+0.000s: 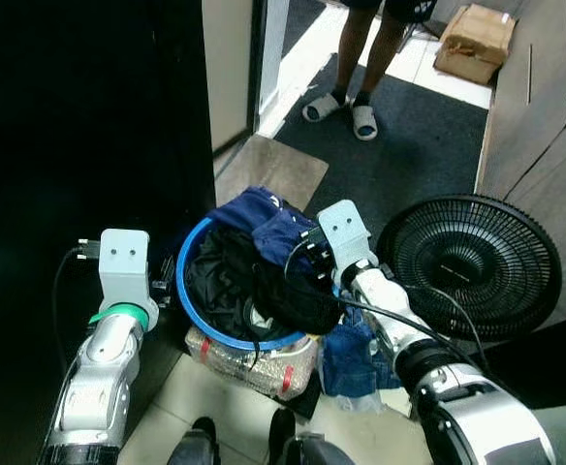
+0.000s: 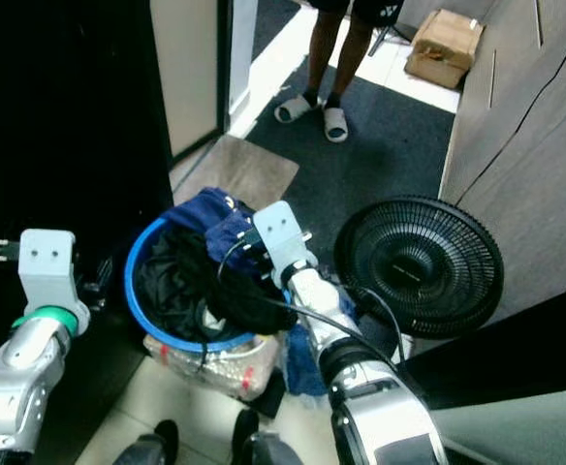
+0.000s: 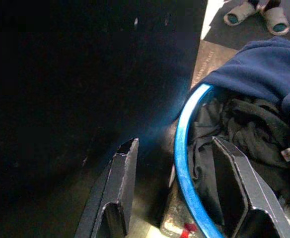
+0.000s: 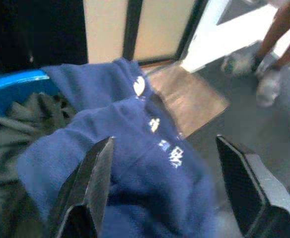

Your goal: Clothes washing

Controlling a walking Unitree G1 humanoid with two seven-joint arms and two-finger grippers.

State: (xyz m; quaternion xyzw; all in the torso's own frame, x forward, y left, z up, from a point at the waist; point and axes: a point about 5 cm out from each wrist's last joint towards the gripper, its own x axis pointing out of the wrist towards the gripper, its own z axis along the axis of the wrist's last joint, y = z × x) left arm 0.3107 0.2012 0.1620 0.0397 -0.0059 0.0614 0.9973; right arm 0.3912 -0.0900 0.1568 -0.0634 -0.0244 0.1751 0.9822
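Clothes fill a round blue-rimmed laundry basket [image 1: 188,308] that stands on the floor just before the robot, hard against a dark wall on its left and near a black floor fan [image 1: 469,263] on its right. Black garments [image 1: 227,281] lie heaped in the middle of the basket, a navy blue garment [image 4: 135,144] with white print drapes over the far rim, and a piece of blue denim [image 1: 349,356] hangs at the near right side — below the basket sits a clear plastic bundle [image 1: 254,363]. The right gripper [image 4: 162,196] hovers over the navy garment at the basket's far right edge, its two black fingers spread wide with nothing between them. The left gripper [image 3: 177,196] is at the basket's left side, its fingers likewise apart — one finger [image 3: 119,191] lies outside the blue rim, the other over the black clothes inside, so the rim runs between them; contact with the rim cannot be made out. Beyond a brown doormat [image 1: 273,170], a person's legs in grey slippers [image 1: 346,111] stand on dark carpet, with a cardboard box [image 1: 477,41] further back.
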